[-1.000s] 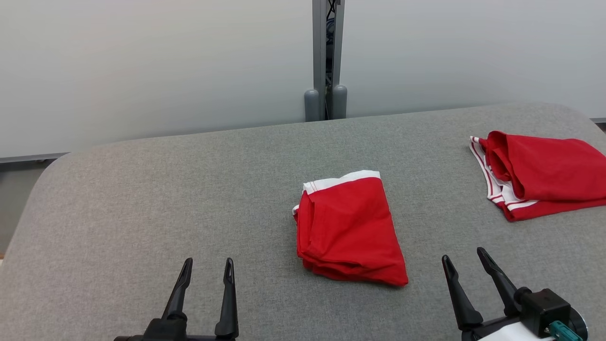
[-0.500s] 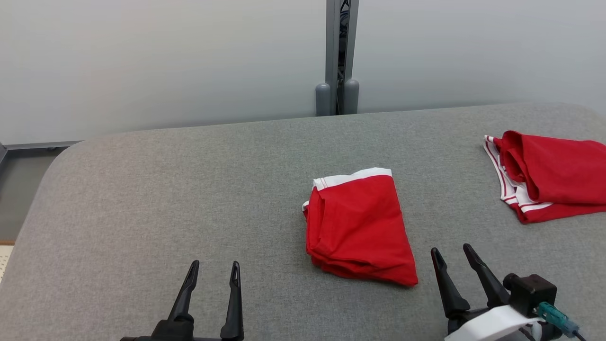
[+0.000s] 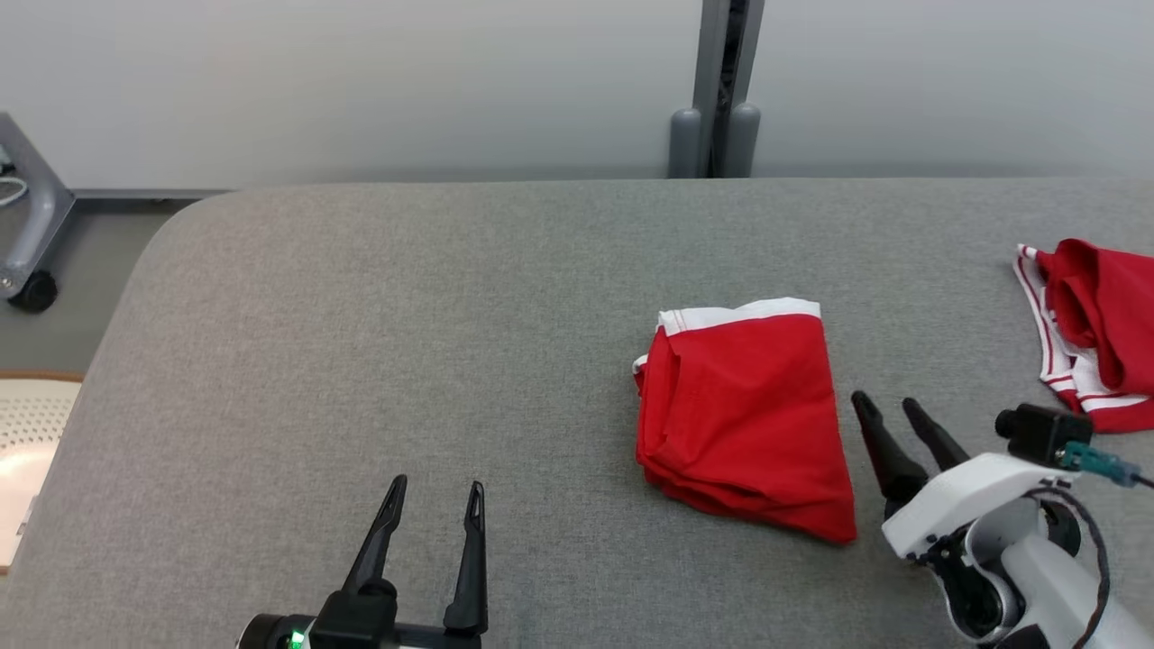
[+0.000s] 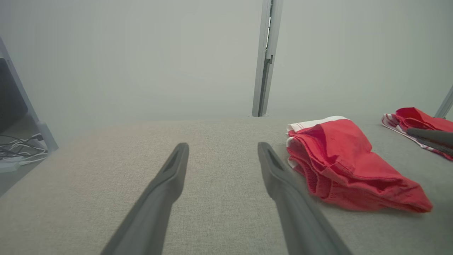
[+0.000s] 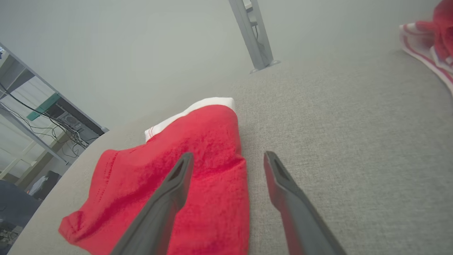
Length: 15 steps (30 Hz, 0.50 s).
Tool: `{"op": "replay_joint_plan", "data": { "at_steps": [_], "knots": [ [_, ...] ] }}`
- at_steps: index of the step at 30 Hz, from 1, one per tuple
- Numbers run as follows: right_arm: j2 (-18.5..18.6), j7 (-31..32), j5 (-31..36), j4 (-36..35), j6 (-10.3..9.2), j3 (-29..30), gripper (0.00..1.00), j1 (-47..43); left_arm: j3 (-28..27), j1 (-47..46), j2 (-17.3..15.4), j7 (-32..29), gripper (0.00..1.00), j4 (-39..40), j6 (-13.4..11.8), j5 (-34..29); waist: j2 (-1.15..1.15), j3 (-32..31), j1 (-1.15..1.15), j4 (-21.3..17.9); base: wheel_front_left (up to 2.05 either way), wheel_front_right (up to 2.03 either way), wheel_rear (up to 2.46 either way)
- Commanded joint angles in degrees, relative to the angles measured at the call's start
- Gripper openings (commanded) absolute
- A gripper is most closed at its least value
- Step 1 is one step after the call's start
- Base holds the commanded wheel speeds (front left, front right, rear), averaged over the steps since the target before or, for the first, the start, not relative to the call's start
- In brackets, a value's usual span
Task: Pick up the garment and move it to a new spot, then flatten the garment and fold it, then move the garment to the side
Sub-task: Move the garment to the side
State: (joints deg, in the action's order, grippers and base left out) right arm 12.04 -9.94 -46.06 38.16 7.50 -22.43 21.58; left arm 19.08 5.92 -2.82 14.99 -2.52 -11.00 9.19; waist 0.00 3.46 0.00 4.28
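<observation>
Neatly folded, the red garment (image 3: 744, 415) lies on the grey table (image 3: 361, 315).

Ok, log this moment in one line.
folded garment: on table | right gripper: open, beside it | left gripper: open, apart

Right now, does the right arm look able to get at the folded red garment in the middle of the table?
Probably yes. The right gripper is open and sits close beside the folded garment, at its right edge, with just bare grey tabletop between them.
</observation>
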Motion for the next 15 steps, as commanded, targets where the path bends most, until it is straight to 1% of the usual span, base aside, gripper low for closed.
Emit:
{"op": "replay_joint_plan", "data": {
  "at_steps": [1, 6, 9, 12, 15],
  "knots": [
    [0.6, 0.2, -0.5, 0.3, -0.03, 0.1, 1.0, 0.8, -0.1, -1.2, -0.2, 0.2, 1.0, 0.1, -0.2, -0.1, 0.0, 1.6, 0.0, 1.5, 0.0, 0.0, 0.0],
    [2.5, 2.0, -7.4, 5.0, -0.03, -2.1, 1.0, 5.2, 1.2, -2.6, -0.2, 0.2, 1.0, -0.2, -0.7, 0.3, 0.0, 4.4, 0.0, 3.9, 0.0, 0.0, 0.0],
    [3.6, 4.1, -11.5, 7.2, -0.02, -5.0, 1.0, 7.2, 2.1, -3.9, -0.2, 0.2, 1.0, -0.5, -0.8, 0.6, 0.0, 5.8, 0.0, 5.4, 0.0, 0.0, 0.0],
    [4.3, 5.7, -13.9, 8.7, -0.02, -6.9, 1.0, 7.8, 2.8, -4.6, -0.2, 0.2, 1.0, -0.6, -1.2, 0.8, 0.0, 6.4, 0.0, 6.2, 0.0, 0.0, 0.0],
    [4.2, 7.1, -16.2, 9.6, -0.02, -8.9, 1.0, 7.8, 3.3, -4.9, -0.2, 0.2, 1.0, -0.7, -1.6, 0.9, 0.0, 6.6, 0.0, 6.7, 0.0, 0.0, 0.0]
  ]
}}
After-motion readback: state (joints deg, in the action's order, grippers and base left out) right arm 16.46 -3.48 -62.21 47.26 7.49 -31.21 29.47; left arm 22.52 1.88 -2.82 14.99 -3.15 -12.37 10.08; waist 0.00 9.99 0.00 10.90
